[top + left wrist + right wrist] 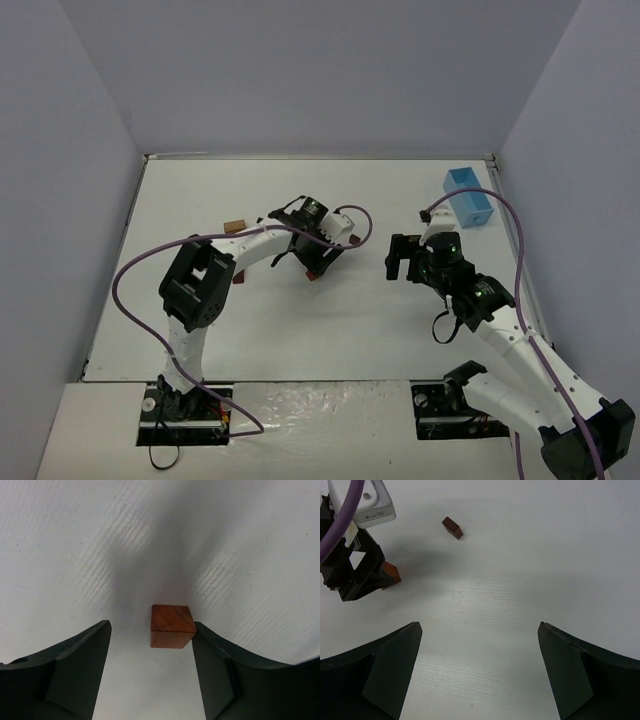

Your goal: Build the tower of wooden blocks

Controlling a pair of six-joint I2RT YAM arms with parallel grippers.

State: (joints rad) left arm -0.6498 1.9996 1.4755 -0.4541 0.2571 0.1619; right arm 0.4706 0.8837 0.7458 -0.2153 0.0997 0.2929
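A reddish-brown wood block [171, 625] lies on the white table between the fingers of my left gripper [151, 628]. The right finger [215, 665] touches the block's side. The left finger [80, 670] stands apart from it, so the gripper is open. From above, this block [312, 272] shows just below the left gripper [318, 258] at mid-table. A dark brown block [452, 527] lies alone farther right [235, 226]. My right gripper [480, 625] hangs wide open over bare table, to the right of the left one [400, 258]. The wood block tower is out of view.
A light blue box [468, 197] stands at the back right near the wall. White walls close in the table on three sides. The left arm's purple cable [140, 265] loops out to the left.
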